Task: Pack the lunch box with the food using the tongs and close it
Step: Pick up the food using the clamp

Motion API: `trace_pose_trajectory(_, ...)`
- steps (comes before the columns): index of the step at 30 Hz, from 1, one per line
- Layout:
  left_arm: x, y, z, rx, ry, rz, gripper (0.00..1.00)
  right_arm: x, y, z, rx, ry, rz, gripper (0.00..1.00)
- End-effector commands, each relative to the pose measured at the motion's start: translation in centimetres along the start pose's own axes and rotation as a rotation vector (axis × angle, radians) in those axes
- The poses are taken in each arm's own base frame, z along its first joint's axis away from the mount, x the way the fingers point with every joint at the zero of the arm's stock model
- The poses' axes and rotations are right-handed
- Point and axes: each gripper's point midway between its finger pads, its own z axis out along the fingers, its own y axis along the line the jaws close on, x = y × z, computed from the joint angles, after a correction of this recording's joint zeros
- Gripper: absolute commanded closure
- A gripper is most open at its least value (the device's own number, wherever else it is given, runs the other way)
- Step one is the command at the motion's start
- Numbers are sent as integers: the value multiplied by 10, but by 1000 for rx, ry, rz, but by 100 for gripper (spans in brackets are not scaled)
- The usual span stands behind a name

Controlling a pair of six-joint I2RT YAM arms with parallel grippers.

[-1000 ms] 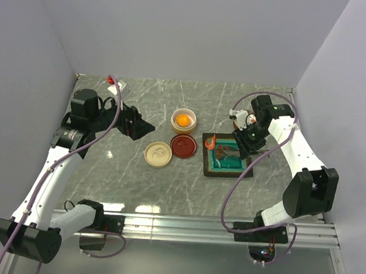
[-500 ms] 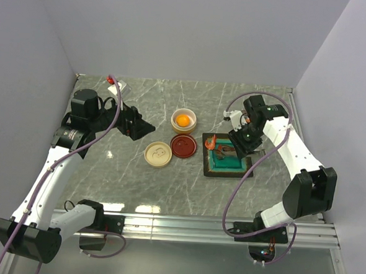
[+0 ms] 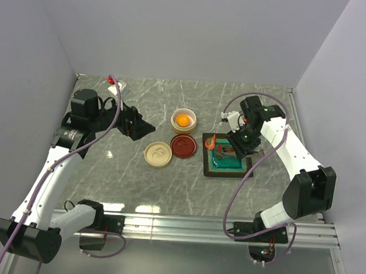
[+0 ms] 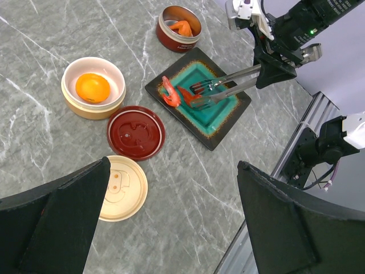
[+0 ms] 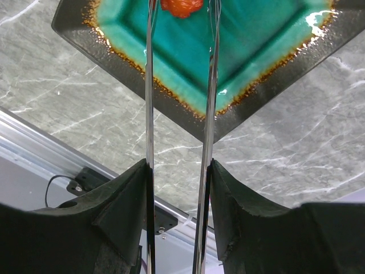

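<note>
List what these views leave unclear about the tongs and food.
Right wrist: tips of the tongs and most of a shrimp piece, cut off by the top edge.
Left wrist: whether they pinch it, too small.
Top: red container, behind the right arm.

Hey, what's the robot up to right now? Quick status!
Left hand open, hovering off to the side. Right hand shut on tongs, tips straddling a shrimp piece on the teal tray. Nothing blocking the tongs.

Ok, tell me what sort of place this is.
Likely a robot lab test cell: a left arm and right arm bolted to a metal rail at a marble-patterned table, plain pale walls around it, toy shrimp on a teal tray.
</note>
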Motion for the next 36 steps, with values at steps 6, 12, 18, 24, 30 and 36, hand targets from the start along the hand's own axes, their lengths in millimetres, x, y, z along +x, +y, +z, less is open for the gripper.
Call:
trace_pose_trajectory(6, -4, -3, -1, 15, -18, 9, 1, -7, 3, -2, 23, -26, -18, 48)
trace_pose_trajectory(12, -3, -2, -1, 14, -17, 13, 1, -5, 1, 1, 35, -13, -20, 54)
trace_pose_trajectory(18, -5, -3, -1, 14, -20, 13, 1, -7, 1, -4, 40, -24, -15, 67)
trace_pose_trajectory(24, -6, -3, -2, 12, -18, 15, 1, -11, 6, -14, -1, -54, 17, 69)
trace_pose_trajectory(30, -6, -3, -2, 11, -18, 17, 1, -13, 2, -24, -45, -84, 69, 69)
trace_pose_trajectory(36, -7, -3, -2, 13, -21, 15, 1, -14, -10, -37, -75, -119, 132, 69)
